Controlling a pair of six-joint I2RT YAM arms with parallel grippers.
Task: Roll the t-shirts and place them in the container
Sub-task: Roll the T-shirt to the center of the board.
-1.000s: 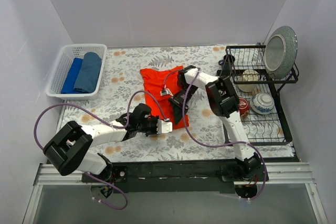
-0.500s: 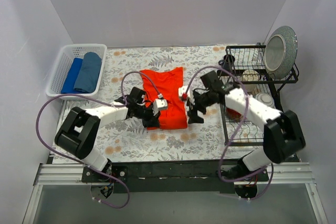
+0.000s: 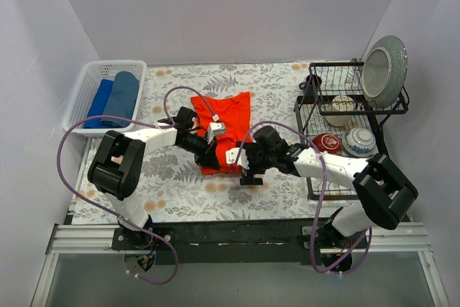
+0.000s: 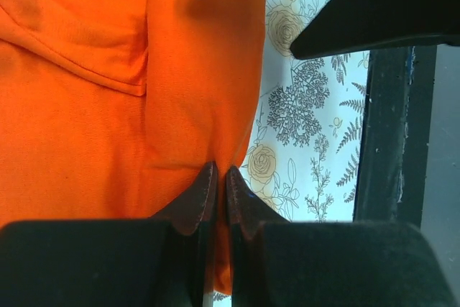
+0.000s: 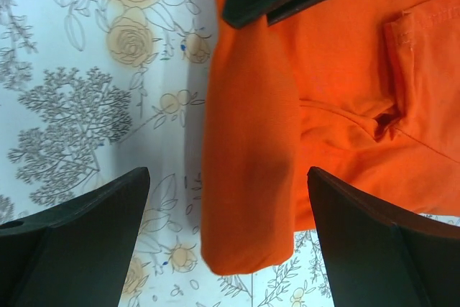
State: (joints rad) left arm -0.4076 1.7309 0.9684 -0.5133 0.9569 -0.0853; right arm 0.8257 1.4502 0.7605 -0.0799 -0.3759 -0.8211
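Note:
The orange-red t-shirt [image 3: 228, 116] lies flat mid-table, its near end turned over into a thick fold [image 3: 221, 165]. My left gripper [image 3: 211, 156] is at the fold's left side, shut on the shirt's fabric [image 4: 180, 91], with a thin strip of orange between the fingertips [image 4: 221, 181]. My right gripper [image 3: 242, 166] is at the fold's right end, jaws wide open. The rolled end [image 5: 248, 199] lies between the fingers [image 5: 86, 235], untouched. The royal blue t-shirt [image 3: 98, 103] and the teal-blue one [image 3: 121, 97] lie rolled in the white basket [image 3: 80, 98] at the far left.
A black dish rack [image 3: 351, 170] stands on the right with a grey plate [image 3: 383, 70], pale bowls [image 3: 359, 140] and a dark-red bowl [image 3: 327, 141]. Purple cables loop over both arms. The black front rail [image 4: 388, 127] runs along the near table edge.
The left gripper turned at the shirt's near left edge. The right gripper turned by the shirt's near right corner. The shirt's near end now lies folded over.

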